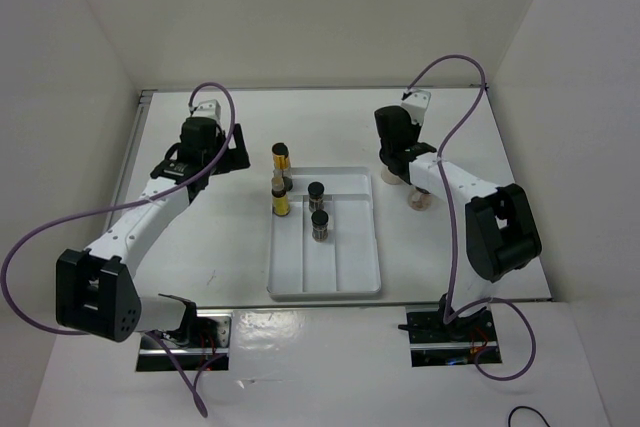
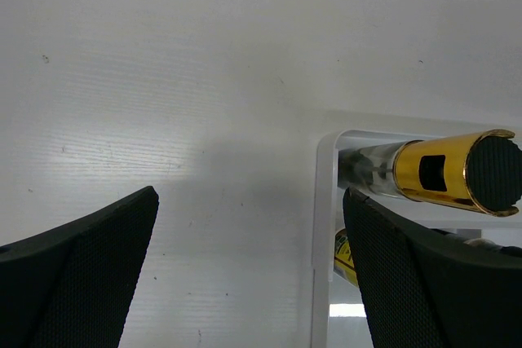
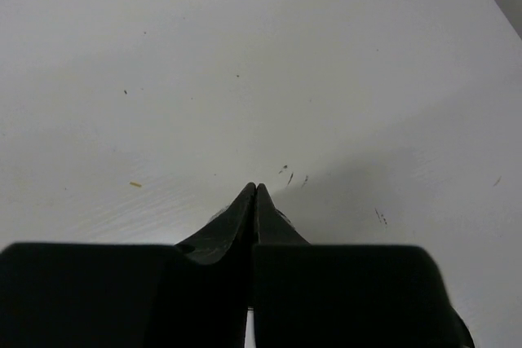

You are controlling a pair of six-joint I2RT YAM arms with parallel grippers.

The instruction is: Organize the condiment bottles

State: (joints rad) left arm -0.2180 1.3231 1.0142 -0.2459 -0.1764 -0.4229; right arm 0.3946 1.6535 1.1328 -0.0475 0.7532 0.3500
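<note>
While the left claw (image 2: 251, 193) hangs with its two black fingers spread wide above the table (image 2: 163, 79), the right claw (image 3: 256, 187) is pressed fully together on nothing, its tips meeting over plain white tabletop in the right wrist view. Seen from overhead, a white tray (image 1: 345, 282) with long compartments lies at the centre of the frame. Two slim yellow bottles stand in its upper left corner: a black-capped slim bottle (image 1: 282, 159) and, just below it in the frame, a second slim bottle (image 1: 280, 201). Two dark jars (image 1: 316, 193) stand one below the other in the middle compartment. Two pale bottles (image 1: 420, 198) sit on the table to the right of the tray, partly hidden under the right arm. The likeliest mishap, as I judge it, is a tipped bottle. The slim ones are tall and narrow, and the left claw's finger at the lower right of its own view is just beside the tray wall. A sideways sweep could catch that wall or knock the black-capped slim bottle over. A closed right claw lowered near the pale bottles could shove them instead of gripping. The black-capped slim bottle appears upright, long axis vertical, cap up. In the left wrist view it runs left to right, its cap toward the right edge and its clear base inside the tray corner.
</note>
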